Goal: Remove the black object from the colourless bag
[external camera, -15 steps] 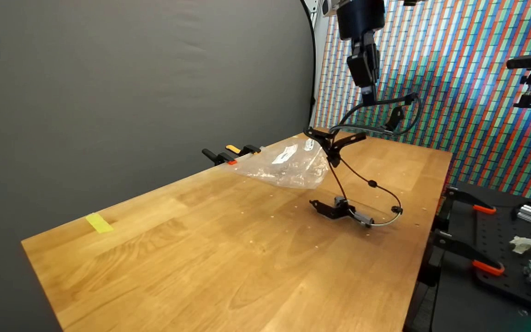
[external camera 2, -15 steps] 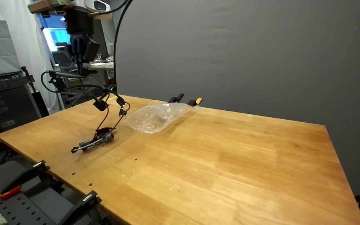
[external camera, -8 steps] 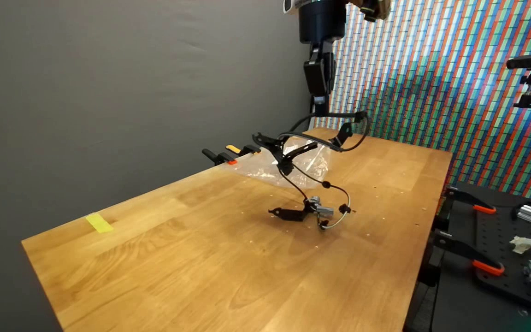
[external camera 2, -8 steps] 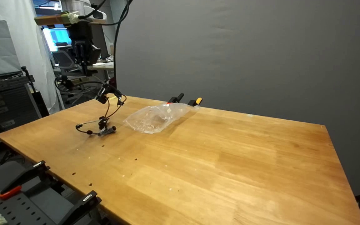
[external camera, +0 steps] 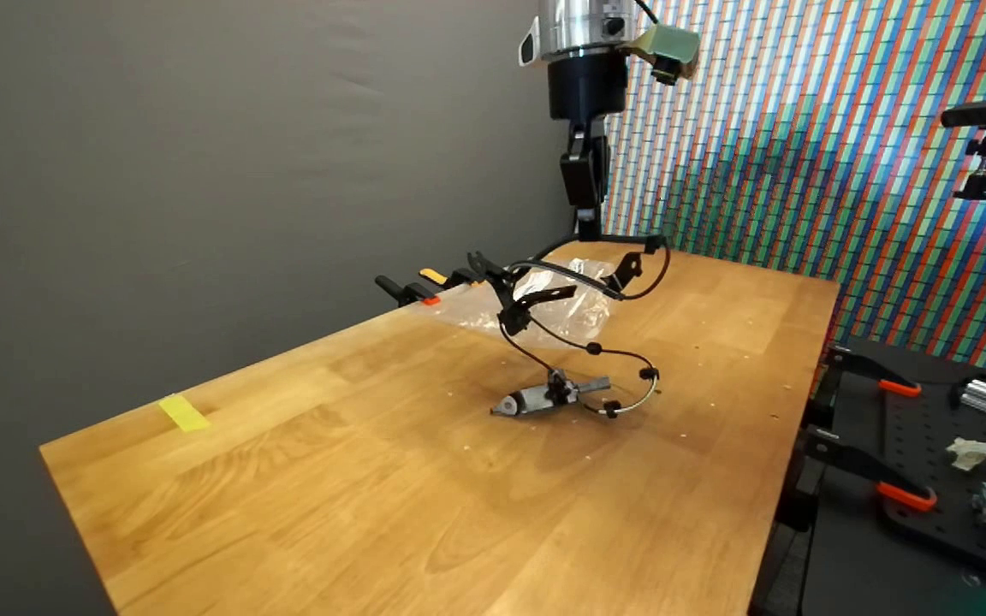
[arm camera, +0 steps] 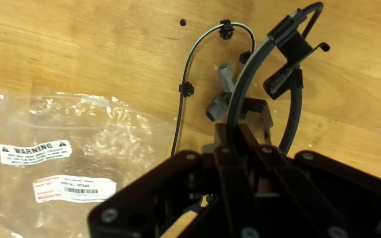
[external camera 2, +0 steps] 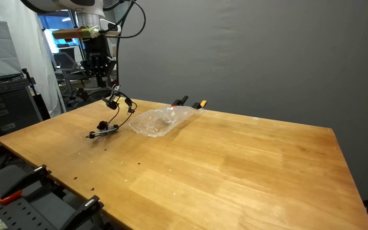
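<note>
A label (arm camera: 35,152) on the clear bag (arm camera: 93,160) reads "WARNING"; near it, a barcode label (arm camera: 74,189). The gripper (arm camera: 234,135) pinches the black cable (arm camera: 238,92) outside the bag, over a wooden table (external camera 2: 251,166) before a grey backdrop (external camera 2: 251,64).

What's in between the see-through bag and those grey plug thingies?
In the wrist view, a thin black cable with a clip on it runs between the clear bag and the grey connectors.

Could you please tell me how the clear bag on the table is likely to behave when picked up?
The clear bag would probably crumple and flop, as it looks thin and wrinkled. Its glossy highlights suggest it may be slippery. One end seems to reach the clamps, so it may resist being lifted there.
</note>
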{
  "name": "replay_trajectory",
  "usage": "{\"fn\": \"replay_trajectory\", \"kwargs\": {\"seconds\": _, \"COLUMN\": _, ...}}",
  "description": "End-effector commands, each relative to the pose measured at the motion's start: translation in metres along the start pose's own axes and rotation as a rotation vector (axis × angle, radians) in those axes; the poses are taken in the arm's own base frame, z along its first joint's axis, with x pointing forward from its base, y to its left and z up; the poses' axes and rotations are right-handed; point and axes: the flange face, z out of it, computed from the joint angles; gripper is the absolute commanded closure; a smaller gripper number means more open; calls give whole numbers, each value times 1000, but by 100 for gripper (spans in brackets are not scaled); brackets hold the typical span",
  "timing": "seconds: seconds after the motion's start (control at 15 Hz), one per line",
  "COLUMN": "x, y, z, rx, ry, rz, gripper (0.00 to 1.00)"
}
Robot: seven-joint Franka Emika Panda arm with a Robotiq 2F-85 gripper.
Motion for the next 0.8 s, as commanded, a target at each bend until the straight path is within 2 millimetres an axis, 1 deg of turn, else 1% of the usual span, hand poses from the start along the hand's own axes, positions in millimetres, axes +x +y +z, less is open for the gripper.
{"fn": "replay_trajectory", "kwargs": {"seconds": 0.0, "x": -15, "y": 44, "z": -1, "rx": -56, "ry": 35, "rz": 30, "gripper": 98}}
{"fn": "replay_trajectory", "kwargs": {"seconds": 0.2, "x": -30, "y": 91, "z": 11, "rx": -116, "ry": 28, "rz": 94, "gripper": 98}}
{"fn": "replay_trajectory", "kwargs": {"seconds": 0.27, "x": -37, "y": 106, "z": 16, "rx": -133, "ry": 24, "rz": 119, "gripper": 97}}
{"fn": "replay_trajectory", "kwargs": {"seconds": 0.33, "x": -42, "y": 120, "z": 20, "rx": -148, "ry": 20, "rz": 142, "gripper": 70}}
{"fn": "replay_trajectory", "kwargs": {"seconds": 0.53, "x": -60, "y": 156, "z": 29, "rx": -183, "ry": 21, "rz": 219, "gripper": 51}}
{"fn": "replay_trajectory", "kwargs": {"seconds": 0.6, "x": -65, "y": 164, "z": 28, "rx": -188, "ry": 24, "rz": 241, "gripper": 42}}
{"fn": "replay_trajectory", "kwargs": {"seconds": 0.67, "x": -70, "y": 171, "z": 31, "rx": -190, "ry": 24, "rz": 260, "gripper": 35}}
{"fn": "replay_trajectory", "kwargs": {"seconds": 0.73, "x": -74, "y": 175, "z": 27, "rx": -187, "ry": 27, "rz": 276, "gripper": 26}}
